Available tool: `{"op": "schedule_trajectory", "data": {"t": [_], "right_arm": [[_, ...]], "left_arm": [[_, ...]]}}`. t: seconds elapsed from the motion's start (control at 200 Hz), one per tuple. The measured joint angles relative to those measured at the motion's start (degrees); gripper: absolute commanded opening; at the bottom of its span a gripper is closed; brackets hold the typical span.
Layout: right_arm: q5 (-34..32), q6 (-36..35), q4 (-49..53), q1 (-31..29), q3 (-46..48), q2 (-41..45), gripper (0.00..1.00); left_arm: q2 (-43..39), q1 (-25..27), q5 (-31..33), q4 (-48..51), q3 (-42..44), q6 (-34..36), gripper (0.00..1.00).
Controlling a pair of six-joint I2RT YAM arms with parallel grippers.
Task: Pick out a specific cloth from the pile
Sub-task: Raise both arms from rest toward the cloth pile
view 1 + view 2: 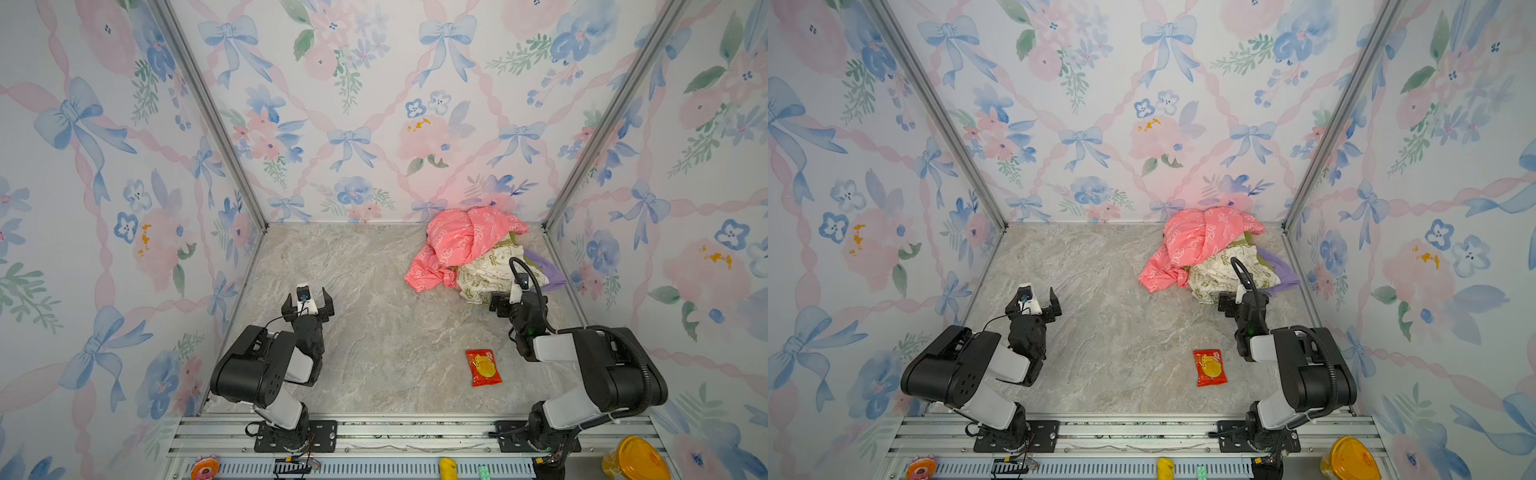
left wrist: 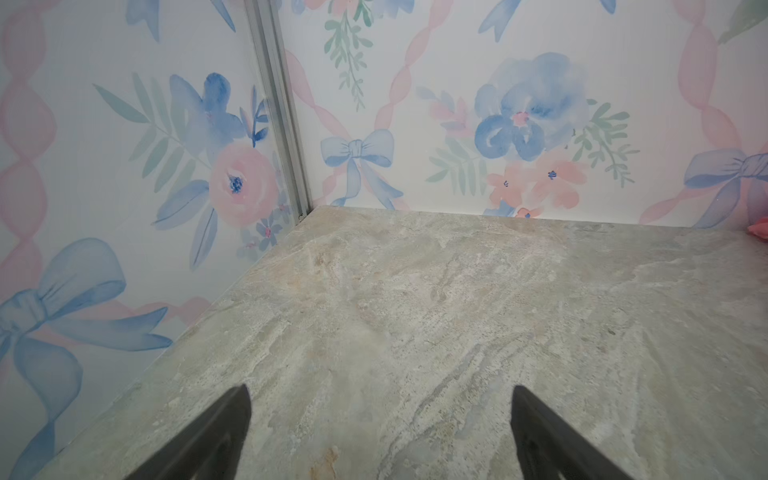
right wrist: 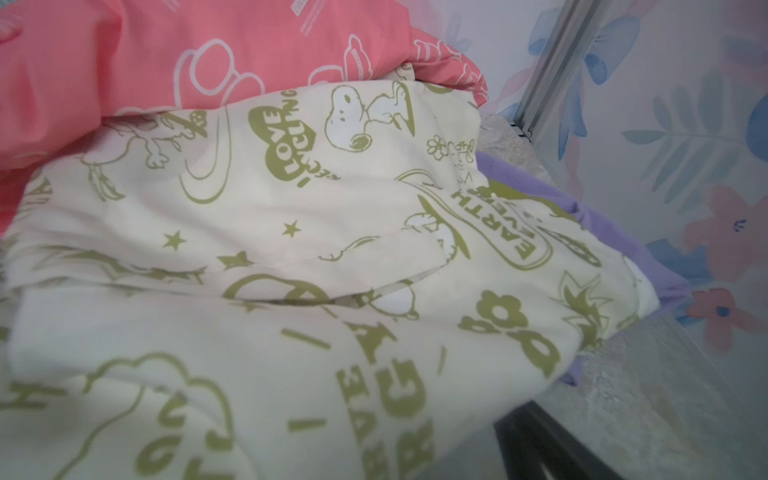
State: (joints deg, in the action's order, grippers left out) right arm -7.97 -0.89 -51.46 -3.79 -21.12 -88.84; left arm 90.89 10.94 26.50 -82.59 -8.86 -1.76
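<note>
The pile (image 1: 478, 253) lies at the back right of the stone table, against the wall. A coral-pink cloth (image 1: 461, 241) sits on top, with a cream cloth with olive print (image 1: 486, 274) in front of it. The purple cloth (image 1: 548, 266) (image 3: 602, 232) shows only as a strip at the pile's right edge, under the cream one. My right gripper (image 1: 509, 303) is open at the pile's near edge. Cream fabric fills the space between its jaws and hides one finger; the other finger (image 3: 536, 436) shows. My left gripper (image 1: 308, 297) (image 2: 380, 390) is open and empty over bare table.
A red snack packet (image 1: 483, 368) lies on the table (image 1: 374, 332) left of the right arm. The right wall and its metal post (image 3: 544, 70) stand close beside the pile. A metal rail (image 1: 374, 428) runs along the front, with a yellow object (image 1: 636, 459) at its right end.
</note>
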Motion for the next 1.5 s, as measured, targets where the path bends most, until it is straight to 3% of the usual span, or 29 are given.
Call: {"op": "schedule_trajectory", "data": {"t": [1.13,1.265,1.5], "right_arm": [[-0.63,0.26,0.28,0.2,0.0,0.0,0.97],[-4.31,0.24,2.08,-1.29,0.0,1.88,0.97],[-8.0,1.55,8.57,-1.68,-0.17,12.5,0.97]], "left_arm": [[-0.17,-0.52,-0.63,0.11,0.0,-0.46,0.98],[-5.33,-0.46,-0.63,0.44,1.84,-0.44,0.98],[-17.03,-0.46,-0.85,0.44,6.95,-0.44,0.98]]}}
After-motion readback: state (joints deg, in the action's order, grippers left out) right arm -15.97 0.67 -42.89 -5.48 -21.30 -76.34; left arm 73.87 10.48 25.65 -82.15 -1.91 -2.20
